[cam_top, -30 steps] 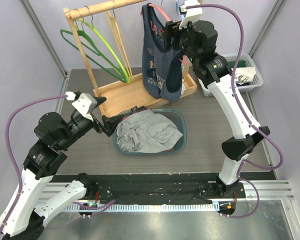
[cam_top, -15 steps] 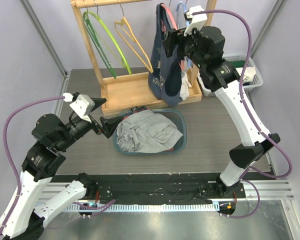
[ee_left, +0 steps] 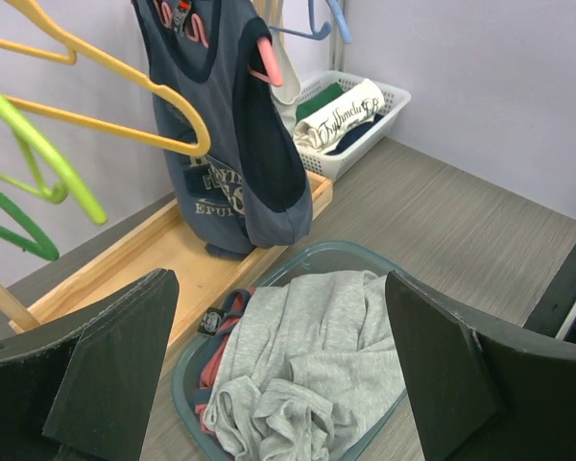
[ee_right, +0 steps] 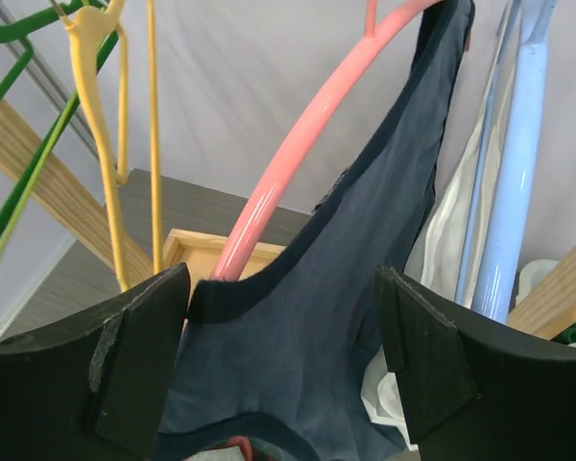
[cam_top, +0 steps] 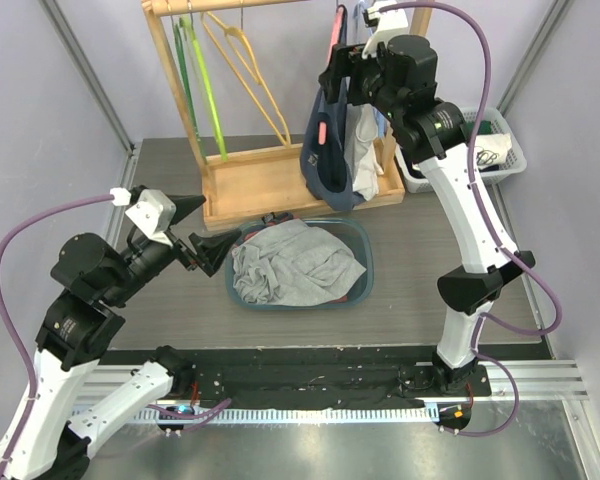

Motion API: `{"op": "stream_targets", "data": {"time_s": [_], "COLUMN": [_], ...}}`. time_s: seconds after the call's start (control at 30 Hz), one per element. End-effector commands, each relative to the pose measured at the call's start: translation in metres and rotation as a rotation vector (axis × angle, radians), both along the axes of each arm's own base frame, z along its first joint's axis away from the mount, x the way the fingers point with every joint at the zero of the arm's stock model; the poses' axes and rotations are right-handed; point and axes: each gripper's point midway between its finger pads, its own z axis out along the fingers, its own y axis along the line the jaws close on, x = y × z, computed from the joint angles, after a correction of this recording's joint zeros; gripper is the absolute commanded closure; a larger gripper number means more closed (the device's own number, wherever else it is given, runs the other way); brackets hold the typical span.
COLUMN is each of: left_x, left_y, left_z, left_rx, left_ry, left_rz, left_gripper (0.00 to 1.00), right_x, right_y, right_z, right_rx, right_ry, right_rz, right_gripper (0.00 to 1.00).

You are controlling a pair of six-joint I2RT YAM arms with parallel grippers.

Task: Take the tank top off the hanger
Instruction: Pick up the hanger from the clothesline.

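I count one wooden rack [cam_top: 250,180] and five hangers on it: one dark green plastic hanger [ee_left: 19,245], one lime green plastic hanger [ee_left: 48,158], one yellow plastic hanger [ee_right: 93,96], one pink plastic hanger [ee_right: 269,192] and one light blue plastic hanger [ee_right: 518,163]. Two garments hang there: one navy printed tank top [ee_left: 221,144] and one white garment [ee_right: 440,259].

The one grey bench [cam_top: 420,300] carries two containers: one teal plastic tub [cam_top: 368,262] and one white lattice basket [ee_left: 379,120]. I can't count the pieces in the tub's grey cloth pile [cam_top: 290,265]. The basket shows at least three folded pieces [ee_left: 341,115].

I have two tools: the left tool [ee_left: 278,327] and the right tool [ee_right: 283,327].
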Motion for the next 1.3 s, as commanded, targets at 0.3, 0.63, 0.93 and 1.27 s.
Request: {"op": "stream_targets", "data": {"time_s": [0.3,0.63,0.93,1.27], "left_x": [-0.01,-0.016,-0.018,-0.017], "left_y": [0.001,0.003,0.007,0.01], "left_z": [0.02,0.02,0.015,0.013], "left_rx": [-0.062,-0.076,-0.076,-0.064], "left_ry": [-0.051,-0.053,-0.048,-0.058], "left_rz": [-0.024,-0.03,-0.019,-0.002], "left_gripper": [0.06,0.06,0.06,0.06], "right_x": [-0.023,-0.029,-0.023,-0.03], "right_y": [-0.035,-0.016,-0.014,-0.028], "right_z": [-0.028,-0.046,-0.02,0.033], "right_rx": [-0.076,-0.197,-0.225,-0.1], "right_ry": [0.162,0.136,-0.034,-0.245], "right_rz": [-0.143,-0.221,-0.276,-0.33], "right_gripper": [0.17,0.53,0.99,0.99]}}
